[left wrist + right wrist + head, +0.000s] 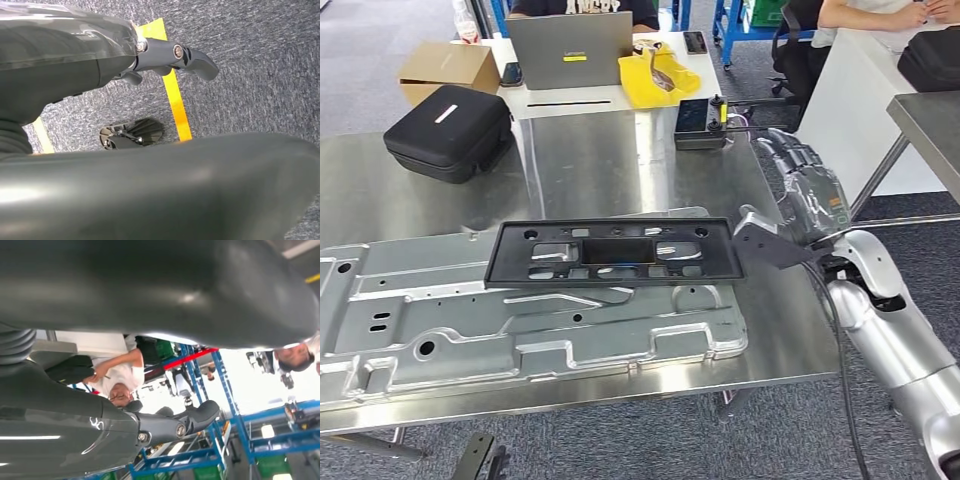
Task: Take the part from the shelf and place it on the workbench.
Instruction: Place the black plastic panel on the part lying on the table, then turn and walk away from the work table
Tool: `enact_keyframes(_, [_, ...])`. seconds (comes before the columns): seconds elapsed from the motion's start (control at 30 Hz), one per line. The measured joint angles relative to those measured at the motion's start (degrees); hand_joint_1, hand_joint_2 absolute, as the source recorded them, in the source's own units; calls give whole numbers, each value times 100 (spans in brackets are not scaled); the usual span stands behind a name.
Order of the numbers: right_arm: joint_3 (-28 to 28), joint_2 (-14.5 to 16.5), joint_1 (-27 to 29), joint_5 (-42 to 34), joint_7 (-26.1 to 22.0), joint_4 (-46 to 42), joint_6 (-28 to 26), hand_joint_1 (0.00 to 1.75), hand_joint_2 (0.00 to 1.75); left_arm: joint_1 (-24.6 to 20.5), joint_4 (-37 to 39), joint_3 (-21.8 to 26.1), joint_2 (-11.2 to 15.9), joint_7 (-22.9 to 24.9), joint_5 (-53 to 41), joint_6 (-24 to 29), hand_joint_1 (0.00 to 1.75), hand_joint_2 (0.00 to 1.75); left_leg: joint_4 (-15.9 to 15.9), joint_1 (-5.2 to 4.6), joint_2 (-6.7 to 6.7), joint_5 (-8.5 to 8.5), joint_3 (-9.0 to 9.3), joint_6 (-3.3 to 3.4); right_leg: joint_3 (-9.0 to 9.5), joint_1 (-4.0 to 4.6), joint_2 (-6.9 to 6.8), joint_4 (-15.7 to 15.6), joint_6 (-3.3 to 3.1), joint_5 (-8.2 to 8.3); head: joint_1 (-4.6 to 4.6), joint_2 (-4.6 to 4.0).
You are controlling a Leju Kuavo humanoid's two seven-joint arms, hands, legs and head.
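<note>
Right hand hovers at the right edge of the steel worktop, fingers spread and straight, holding nothing; its silver arm comes up from the lower right corner of the head view. Left hand hangs over grey carpet crossed by a yellow floor line, fingers loosely extended with nothing between them.

Largest on the worktop is a pressed sheet-metal panel, bare silver, ribbed and stamped with shallow pockets and holes, lying flat along the near edge from the left side to past the middle. Resting on its far portion is the part, a long flat black plastic frame, matte, with rectangular cut-outs and small round holes; its right end lies just beside the right hand's thumb, though contact cannot be told. A black zipped case with a soft textured shell sits at the far left. A small black device stands near the far right edge.
</note>
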Motion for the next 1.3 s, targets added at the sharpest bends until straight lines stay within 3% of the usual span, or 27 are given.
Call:
enact_keyframes(0.27, [-644,-453,572,-288,-85,-724,-90,0,0,43,0,0,14,-21,35,17,0,0,46,-16,-3,-24,-23,38,-2,-16,-3,0,28,8,0,1])
enact_keyframes(0.37, [-817,-556,754,-309,-104,-919,-100,0,0,51,0,0,22,-25,37,18,0,0,64,-32,-3,-20,-31,77,3,-31,0,-16,80,34,1,1])
enact_keyframes(0.43, [-927,-617,880,-327,-115,-1050,-124,0,0,49,0,-1,22,-27,38,19,0,0,-19,-12,9,60,-8,145,7,-25,6,-6,134,17,1,1])
enact_keyframes(0.5, [-1062,-674,1028,-358,-143,-1161,-163,0,0,47,0,-2,22,-30,44,20,0,0,-116,27,27,147,6,217,-101,-11,13,259,160,-209,4,1])
enact_keyframes(0.57, [-1188,-705,1189,-382,-179,-1235,-187,0,0,60,0,-3,22,-31,55,20,0,0,-125,39,36,168,-15,239,-378,-12,14,909,178,-574,7,0])
enact_keyframes(0.6, [-1239,-713,1280,-391,-197,-1266,-192,0,0,72,0,-2,22,-30,66,20,0,0,-118,43,38,168,-24,238,-511,-17,14,1234,195,-688,7,0])
enact_keyframes(0.63, [-1284,-717,1377,-401,-215,-1298,-197,0,0,83,0,-2,22,-30,76,20,0,0,-108,50,40,166,-28,236,-579,-26,12,1414,215,-694,7,-1])
enact_keyframes(0.67, [-1332,-722,1472,-414,-241,-1336,-204,0,0,91,0,-2,22,-29,88,20,0,0,-93,64,42,161,-30,228,-553,-39,10,1383,241,-584,7,0])
enact_keyframes(0.73, [-1449,-728,1646,-468,-304,-1435,-241,0,0,96,0,-2,22,-29,116,20,0,0,-37,103,39,123,-37,170,-252,-83,-5,764,310,-189,7,0])
enact_keyframes(0.8, [-1563,-719,1791,-527,-365,-1523,-283,0,0,97,0,-1,37,-29,135,24,0,0,54,102,19,74,-80,76,1,-93,-10,225,336,28,20,1])
enact_keyframes(0.83, [-1609,-714,1862,-547,-384,-1563,-296,0,0,101,0,-1,44,-29,140,26,0,0,91,86,10,61,-110,37,31,-89,-8,139,316,18,24,1])
enact_keyframes(0.9, [-1697,-701,2005,-595,-424,-1664,-320,0,0,108,0,0,50,-29,147,28,0,0,129,66,1,65,-167,-13,-25,-92,1,145,217,-13,24,2])
enact_keyframes(0.97, [-1811,-677,2164,-663,-481,-1793,-373,0,0,110,0,0,53,-33,173,29,0,0,217,75,4,-48,-229,-72,-79,-109,-15,138,124,-14,21,2])
enact_keyframes(1.03, [-1968,-629,2397,-741,-558,-1968,-462,0,0,115,0,2,55,-44,217,36,0,0,653,85,9,-414,-388,-128,-136,-108,-47,134,48,20,21,2])
enact_keyframes(1.1, [-2139,-536,2695,-803,-645,-2173,-554,0,0,135,0,9,55,-66,260,52,0,0,1363,87,12,-803,-624,-144,-201,-81,-79,135,-11,58,21,1])
enact_keyframes(1.13, [-2213,-479,2847,-818,-686,-2267,-591,0,0,153,0,13,55,-78,275,66,0,0,1588,83,12,-878,-674,-132,-230,-60,-89,136,-36,78,21,1])
enact_keyframes(1.17, [-2278,-425,2990,-826,-721,-2353,-625,0,0,173,0,17,55,-89,289,79,0,0,1612,75,12,-843,-630,-103,-253,-35,-94,136,-56,97,22,1])
enact_keyframes(1.2, [-2339,-377,3119,-829,-749,-2434,-657,0,0,189,0,22,55,-98,302,91,0,0,1400,58,11,-707,-474,-51,-270,-6,-95,136,-71,116,22,1])
enact_keyframes(1.3, [-2501,-256,3387,-845,-810,-2636,-722,0,0,202,-1,34,84,-117,331,112,0,0,260,-51,5,-285,195,205,-295,45,-92,132,-70,182,26,1])
